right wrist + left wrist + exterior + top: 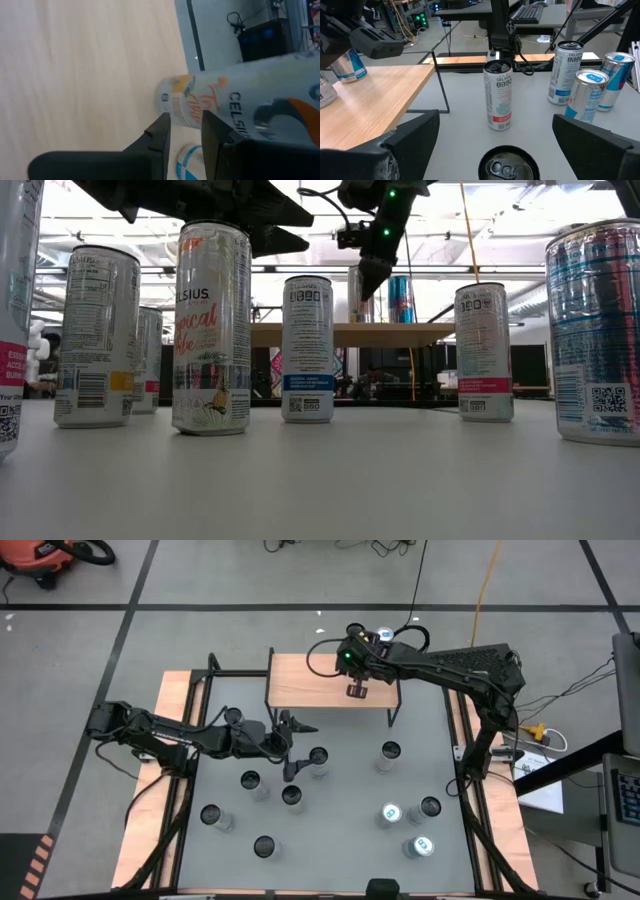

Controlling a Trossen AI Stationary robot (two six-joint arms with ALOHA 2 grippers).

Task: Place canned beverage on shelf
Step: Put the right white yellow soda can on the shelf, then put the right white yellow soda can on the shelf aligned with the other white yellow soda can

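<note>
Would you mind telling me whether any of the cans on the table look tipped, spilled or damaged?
Nothing stands out. Every can on the grey table stands upright, such as the tropical Celsius can, with no spill showing. The left gripper hangs open above one can; the right gripper is over the shelf.

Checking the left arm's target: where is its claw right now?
In the high view the left claw is open over the table's middle left, beside a can; its wrist view shows a can top directly below, between the fingers.
</note>
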